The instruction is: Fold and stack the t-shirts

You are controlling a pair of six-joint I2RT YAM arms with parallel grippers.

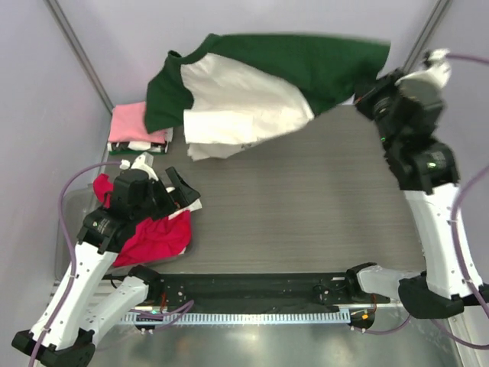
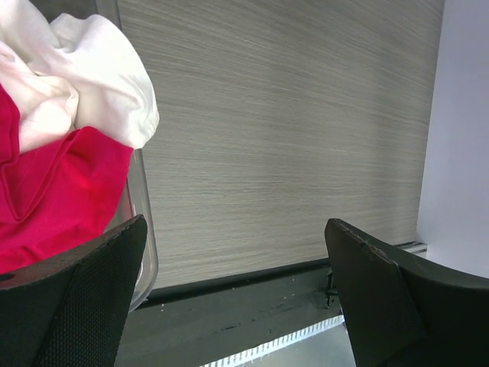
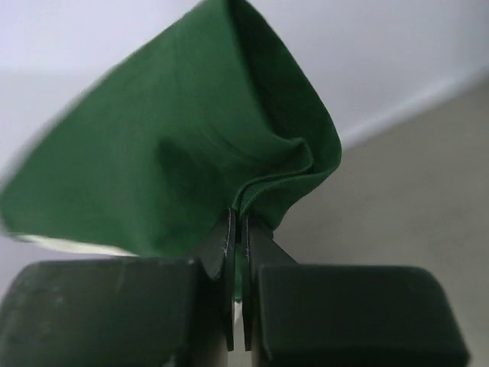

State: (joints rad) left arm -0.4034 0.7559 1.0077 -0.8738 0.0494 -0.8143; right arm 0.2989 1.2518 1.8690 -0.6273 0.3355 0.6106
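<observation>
A dark green t-shirt (image 1: 306, 65) with a cream-white body (image 1: 237, 99) hangs in the air across the back of the table. My right gripper (image 1: 365, 93) is shut on its green edge at the back right; the wrist view shows the green cloth (image 3: 206, 160) pinched between the closed jaws of that gripper (image 3: 236, 222). A red-magenta t-shirt (image 1: 157, 238) and white cloth (image 2: 92, 69) lie in the clear bin at the left. My left gripper (image 1: 182, 195) hovers over the bin's right edge, open and empty (image 2: 237, 267). A folded pale pink t-shirt (image 1: 136, 122) lies at the back left.
The clear plastic bin (image 2: 144, 229) stands at the table's left edge. The grey wood-grain table (image 1: 306, 206) stretches between the arms. A black rail with a white toothed strip (image 1: 252, 315) runs along the near edge. Metal frame poles (image 1: 76, 50) stand at the back corners.
</observation>
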